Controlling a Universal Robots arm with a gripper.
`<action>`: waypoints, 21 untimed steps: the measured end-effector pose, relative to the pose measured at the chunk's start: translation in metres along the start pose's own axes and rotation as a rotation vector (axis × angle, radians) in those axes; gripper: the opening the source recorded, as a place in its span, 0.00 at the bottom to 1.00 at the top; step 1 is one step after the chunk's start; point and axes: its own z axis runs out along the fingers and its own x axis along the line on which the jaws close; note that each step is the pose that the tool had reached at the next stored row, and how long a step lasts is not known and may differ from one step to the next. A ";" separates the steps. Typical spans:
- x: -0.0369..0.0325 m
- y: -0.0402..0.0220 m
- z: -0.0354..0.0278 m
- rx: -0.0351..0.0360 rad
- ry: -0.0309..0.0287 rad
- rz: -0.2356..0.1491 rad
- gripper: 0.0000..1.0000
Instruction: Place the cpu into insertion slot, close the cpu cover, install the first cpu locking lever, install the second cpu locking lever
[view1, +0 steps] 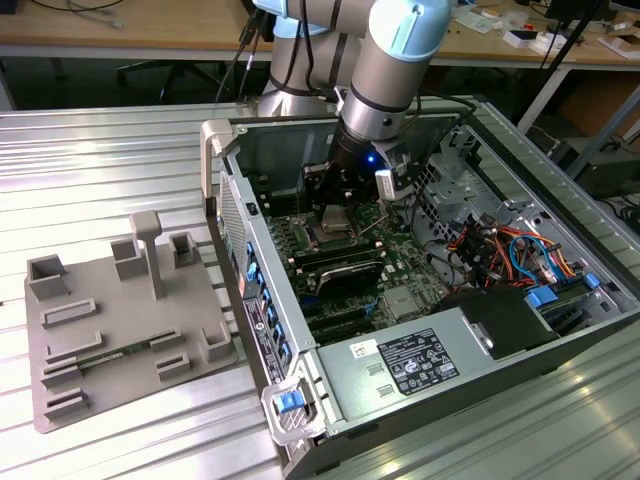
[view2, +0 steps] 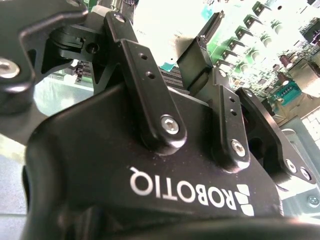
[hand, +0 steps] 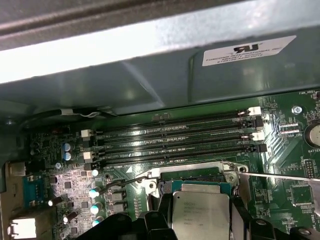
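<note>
In the first wrist view you see the cpu (hand: 200, 212) held by its edges between the black fingers (hand: 156, 220), right at the slot (hand: 192, 174) beside the memory slots (hand: 175, 135); whether it is seated, you cannot tell. The exterior view gives you the gripper (view1: 336, 200) low inside the open case (view1: 560, 190). A white printed label (hand: 248, 50) sits on the case wall (hand: 150, 75), another on the power supply (view1: 400, 365).

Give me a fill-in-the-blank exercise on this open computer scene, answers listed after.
1. The gripper is shut on the ___.
2. The insertion slot sits in a circuit board coloured ___.
3. Next to it run ___ long black memory slots.
4. The grey tray lies to the exterior view's ___ of the computer case.
Missing words: cpu; green; four; left.
</note>
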 end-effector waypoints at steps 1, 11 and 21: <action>0.0000 0.0000 0.0001 0.0000 0.0000 0.001 0.55; 0.0000 0.0000 0.0005 0.0006 -0.0006 0.014 0.55; 0.0000 0.0000 0.0007 0.0002 -0.0012 0.035 0.55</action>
